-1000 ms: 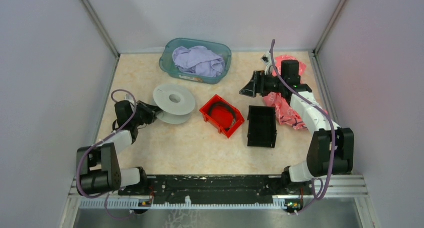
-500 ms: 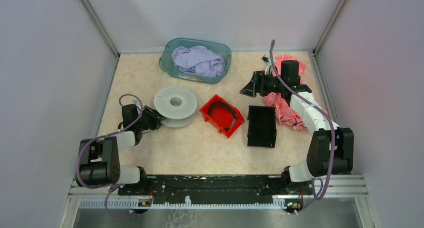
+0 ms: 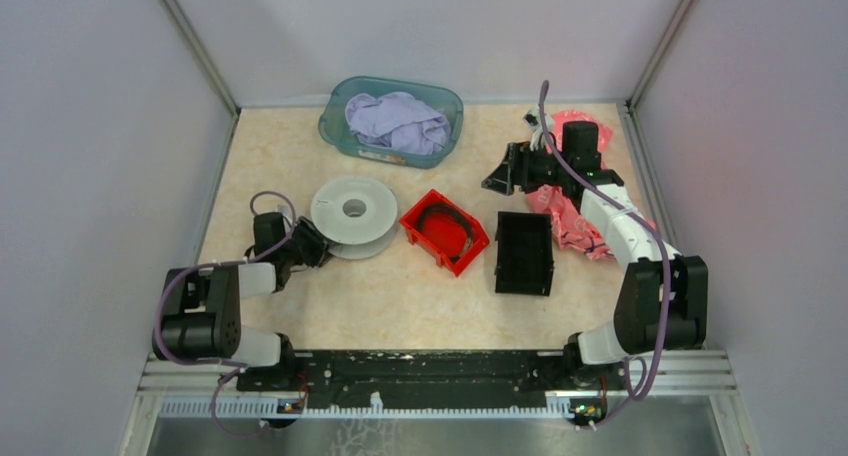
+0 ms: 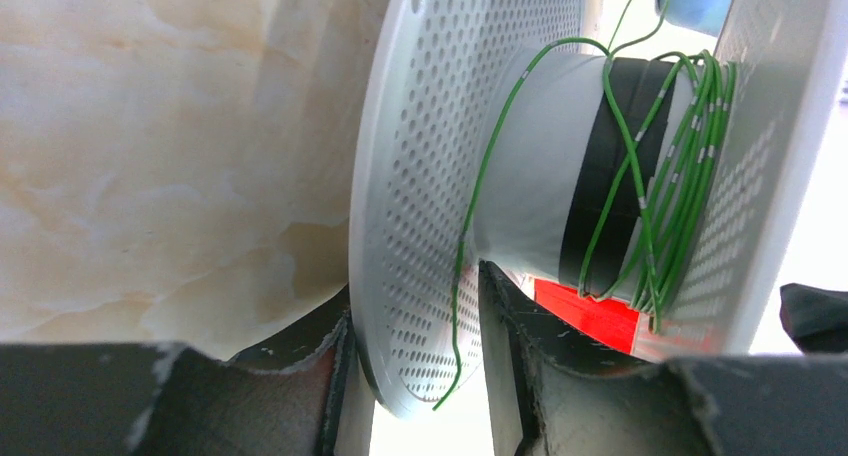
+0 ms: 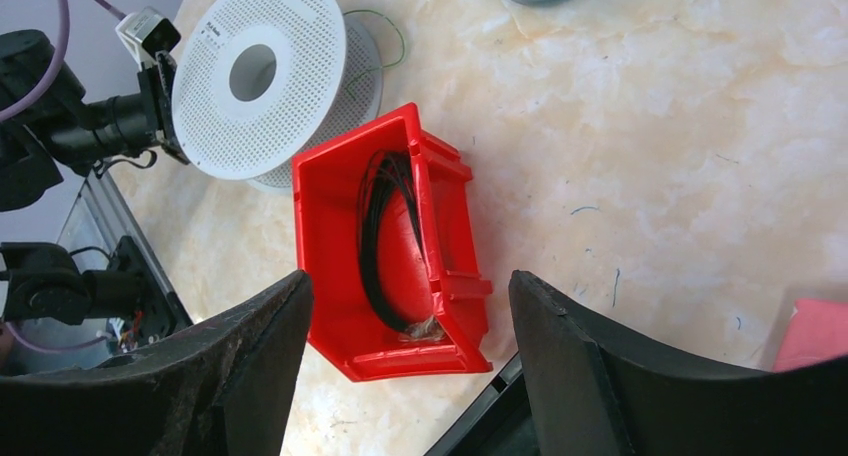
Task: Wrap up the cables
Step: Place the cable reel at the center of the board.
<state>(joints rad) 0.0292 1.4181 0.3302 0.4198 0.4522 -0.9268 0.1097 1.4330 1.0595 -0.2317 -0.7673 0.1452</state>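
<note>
Perforated white plastic spool (image 4: 420,156) at 9 o'clock, thin green cables (image 4: 690,176) looped on its hub, left gripper (image 4: 412,306) straddling the flange, grip unclear, right gripper (image 5: 410,286) wide open, empty

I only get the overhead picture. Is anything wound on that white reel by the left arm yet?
Observer: Yes. The left wrist view shows thin green wire looped round the hub of the white reel, bunched against one disc.
Operator: So is that arm gripping the reel?
Observer: The left jaws sit on either side of the other disc's rim. I cannot tell whether they are pressing it.
Operator: And the right arm, has it picked anything up?
Observer: No. In the right wrist view the right jaws stand open with nothing between them, and the red bin lies on the table beyond them.
</note>
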